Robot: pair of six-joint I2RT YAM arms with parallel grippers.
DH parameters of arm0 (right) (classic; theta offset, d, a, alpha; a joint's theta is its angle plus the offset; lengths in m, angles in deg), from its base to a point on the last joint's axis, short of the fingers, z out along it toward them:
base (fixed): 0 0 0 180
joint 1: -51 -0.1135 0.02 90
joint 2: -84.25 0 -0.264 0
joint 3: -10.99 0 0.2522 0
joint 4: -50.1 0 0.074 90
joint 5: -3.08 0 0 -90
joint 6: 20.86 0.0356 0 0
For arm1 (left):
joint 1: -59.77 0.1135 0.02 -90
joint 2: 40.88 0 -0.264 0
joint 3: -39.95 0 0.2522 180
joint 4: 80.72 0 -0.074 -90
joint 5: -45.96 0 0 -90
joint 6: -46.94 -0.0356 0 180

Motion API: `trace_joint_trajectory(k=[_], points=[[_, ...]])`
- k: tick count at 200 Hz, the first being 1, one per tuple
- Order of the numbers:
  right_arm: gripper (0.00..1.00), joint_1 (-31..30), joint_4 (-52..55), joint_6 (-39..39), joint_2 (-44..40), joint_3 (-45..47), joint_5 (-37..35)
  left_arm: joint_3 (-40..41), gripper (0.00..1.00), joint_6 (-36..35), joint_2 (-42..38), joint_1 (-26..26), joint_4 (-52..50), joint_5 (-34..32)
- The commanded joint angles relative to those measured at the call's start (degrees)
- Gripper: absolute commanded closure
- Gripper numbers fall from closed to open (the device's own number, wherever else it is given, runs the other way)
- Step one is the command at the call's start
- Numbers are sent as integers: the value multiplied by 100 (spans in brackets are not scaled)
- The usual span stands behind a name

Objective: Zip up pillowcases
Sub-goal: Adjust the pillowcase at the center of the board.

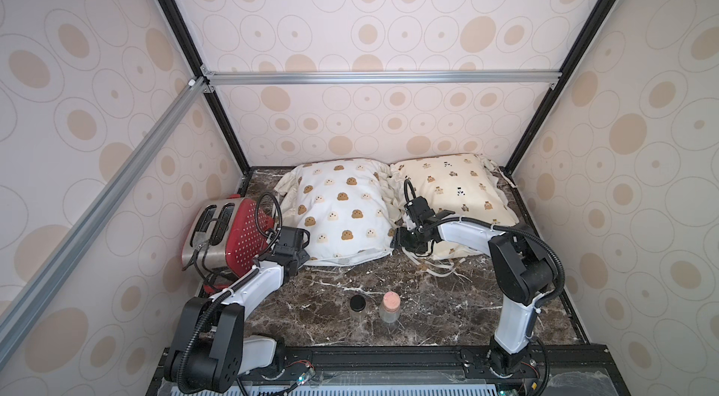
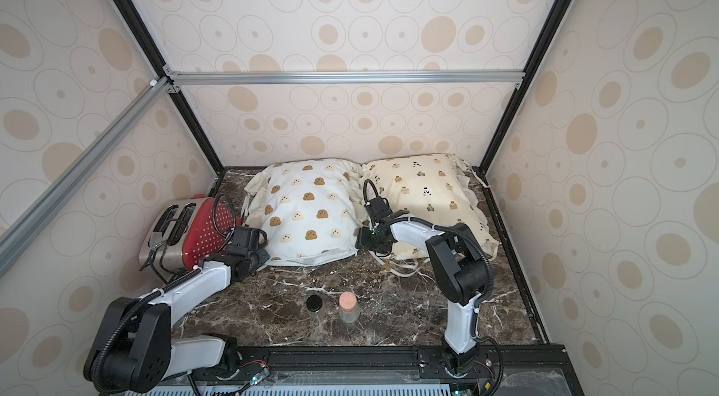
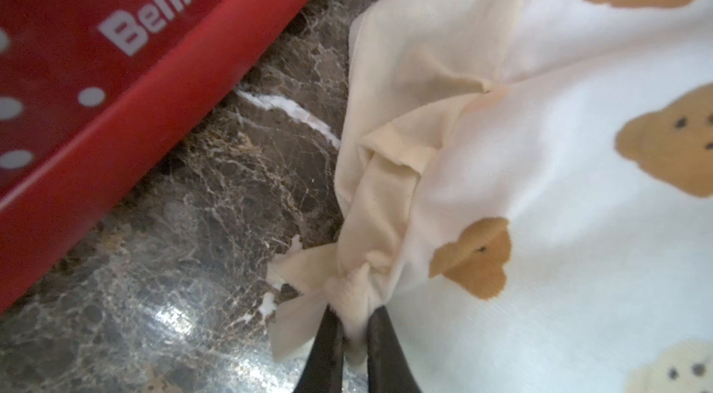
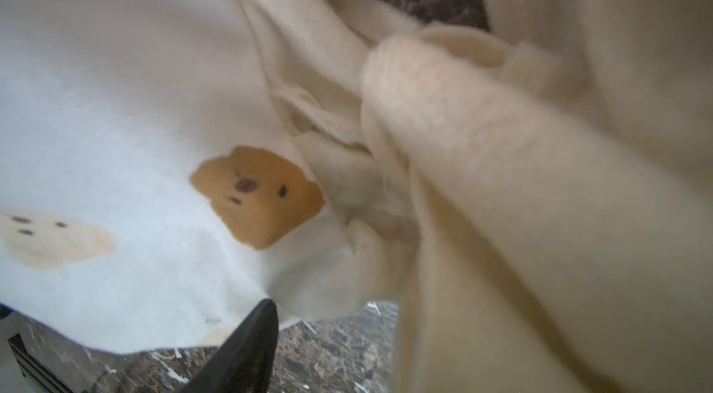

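Dark brown marble table [image 1: 428, 308] carries both pillowcases at its back, side by side and touching: the white pillowcase [image 1: 338, 211] with brown and cream blobs on the left, the cream pillowcase [image 1: 447, 184] with small bears on the right. The left gripper [image 3: 355, 318] pinches the cream ruffle [image 3: 386, 179] at the white pillowcase's near left corner, jaws almost together with bunched cloth between them (a red dotted toaster [image 1: 229, 234] stands just beside that corner). The right gripper [image 1: 400, 241] sits at the white pillowcase's near right corner, between the two cases and beside loose tie strings [image 1: 435, 269]. Its wrist view shows only one black finger [image 4: 239, 348] at the white edge; blurred cream fabric hides the rest, but it stands part open. Two small jars [image 1: 358, 306] stand near the front.
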Motion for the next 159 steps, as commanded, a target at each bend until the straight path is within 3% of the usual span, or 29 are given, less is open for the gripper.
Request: trace_joint_trajectory(k=[1, 20, 101, 149, 159], points=[[34, -72, -181, 419, 155, 15, 16, -34, 94, -19, 15, 31, 25, -67], [33, -72, -454, 697, 252, 53, 103, -30, 100, -50, -45, 34, 47, -24], [19, -496, -764, 2055, -202, 779, -171, -244, 100, -177, -307, 32, -277, -102], [24, -420, -1305, 2266, 251, 643, -126, -318, 100, -236, -340, 33, -442, -66], [29, -383, -1530, 2270, 348, 610, -91, -305, 100, -239, -404, 27, -451, -75]])
